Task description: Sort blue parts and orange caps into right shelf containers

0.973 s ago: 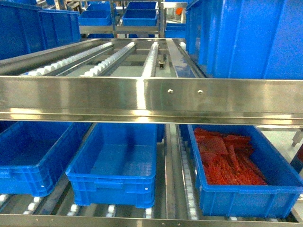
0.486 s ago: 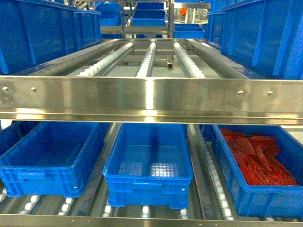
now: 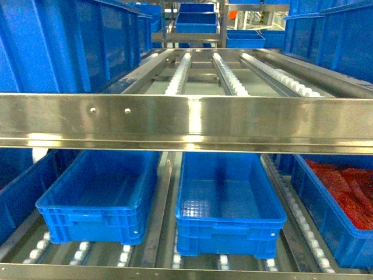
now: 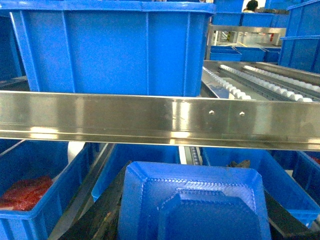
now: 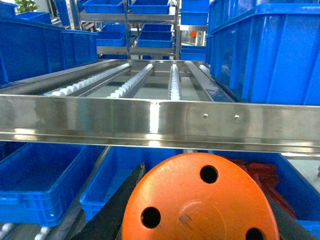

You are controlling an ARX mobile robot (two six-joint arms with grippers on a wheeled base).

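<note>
Head view: empty bins waiting on lower shelf, no arms visible. Left wrist: left gripper pinching blue part, carried for sorting. Right wrist: right gripper clamping orange cap (likewise carried).

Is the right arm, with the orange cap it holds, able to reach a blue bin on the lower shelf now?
Probably yes. The orange cap sits below the steel front rail, and the open-top blue bin lies just beyond it with nothing visibly between.

Shelf and bins shifted rightward across head view.
</note>
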